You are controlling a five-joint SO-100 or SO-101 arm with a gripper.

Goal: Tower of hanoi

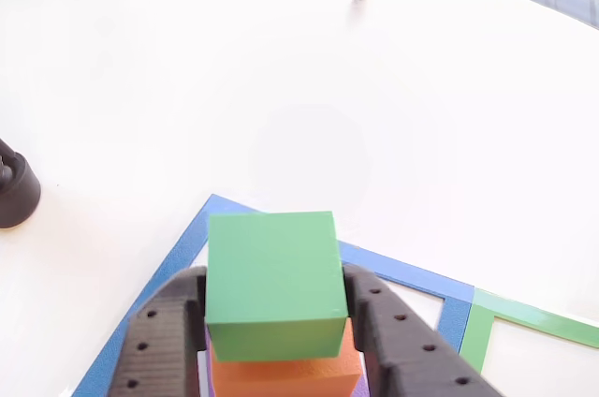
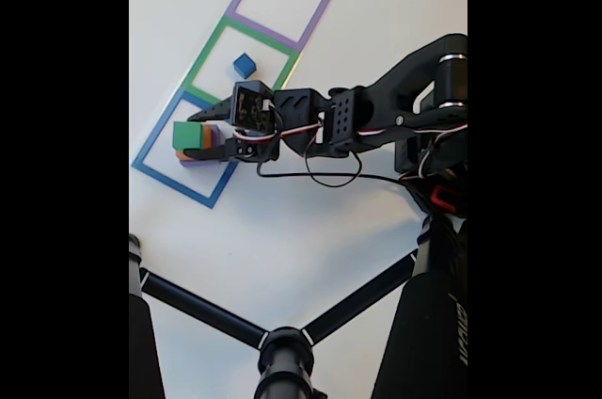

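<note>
Where the blue square (image 2: 184,166) is taped on the white table (image 2: 301,230), a stack stands inside it: a green cube (image 1: 273,285) on an orange block (image 1: 285,374), with a purple block (image 2: 213,136) showing at the bottom in the fixed view. The gripper (image 1: 281,345) has its black jaws spread to either side of the green cube, close against it; whether they press it cannot be told. A small blue cube (image 2: 245,65) sits apart in the green square (image 2: 212,51).
</note>
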